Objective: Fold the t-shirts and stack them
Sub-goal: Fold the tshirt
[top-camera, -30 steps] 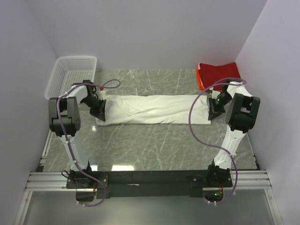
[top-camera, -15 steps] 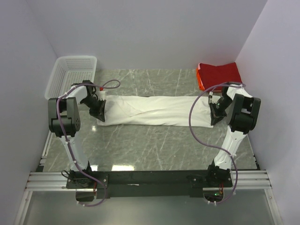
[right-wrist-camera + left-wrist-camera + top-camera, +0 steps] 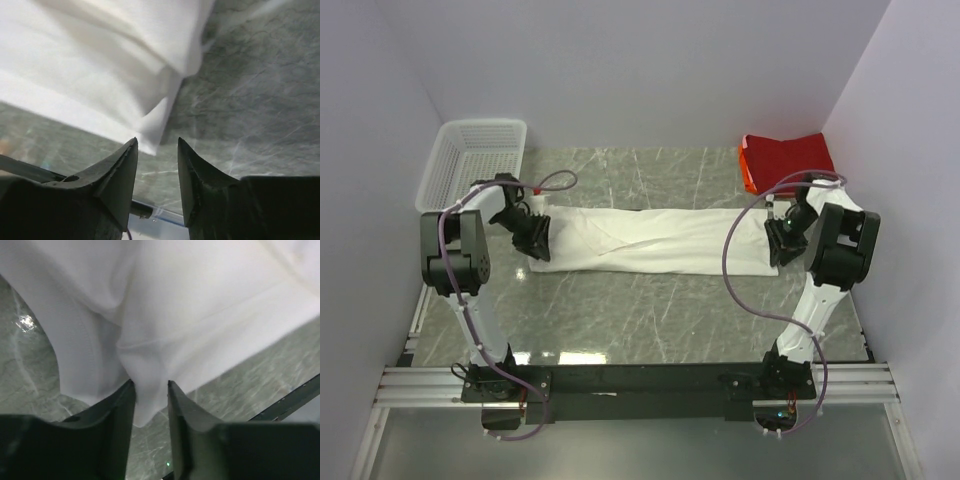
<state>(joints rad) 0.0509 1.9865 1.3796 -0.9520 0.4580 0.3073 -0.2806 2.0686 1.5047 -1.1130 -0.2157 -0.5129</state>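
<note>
The white t-shirt (image 3: 655,240) lies folded into a long band across the middle of the table. My left gripper (image 3: 534,238) is at its left end. In the left wrist view its jaws (image 3: 150,390) stand slightly apart, with a fold of the white cloth (image 3: 200,300) lying between the fingertips. My right gripper (image 3: 782,240) is at the band's right end. It is open (image 3: 157,145) and empty, with the shirt's corner (image 3: 152,135) just beyond its tips. The red t-shirt (image 3: 786,158) lies folded at the back right.
A white mesh basket (image 3: 470,160) stands at the back left. Grey walls close in on three sides. Purple cables (image 3: 732,260) loop from both arms over the marble table (image 3: 650,310).
The right gripper has moved slightly to the right, still at the shirt's end. The shirt band has shifted slightly toward the near side. The left gripper has stayed at the left end.
</note>
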